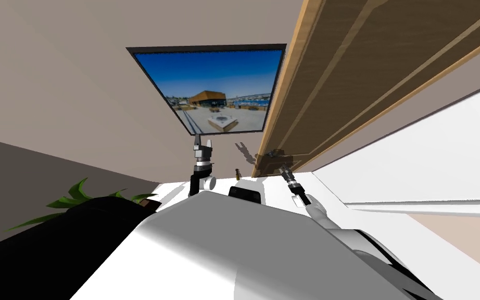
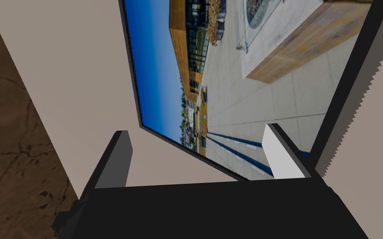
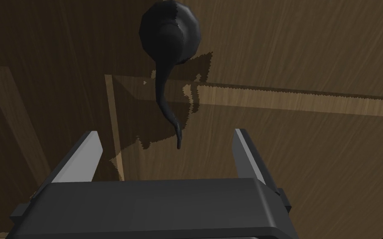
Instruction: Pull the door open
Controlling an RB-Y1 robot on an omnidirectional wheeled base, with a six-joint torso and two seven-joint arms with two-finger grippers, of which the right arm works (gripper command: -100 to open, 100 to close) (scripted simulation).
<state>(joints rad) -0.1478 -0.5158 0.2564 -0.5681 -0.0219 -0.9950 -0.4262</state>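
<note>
At the brown wooden door (image 3: 311,145), right claw (image 3: 165,133) stood wide open, holding nothing. Dark lever handle (image 3: 170,37) sat just ahead of it: round base further off, and a thin curved lever tapering back toward the claw. Lever tip lay roughly in line with the gap between the two fingers (image 3: 84,161) and touched neither. Step in hand, as I judged it: approach to the handle, grasp not yet made, door looked shut. Next move likely called for easing the claw forward until the lever sat well between the fingers, closing on it, then pressing the lever and pulling back. Lever was thin and tapered, so a grip near the tip could slip. Left claw (image 1: 203,140) was raised well to the left of the door, fingers apart, empty.
</note>
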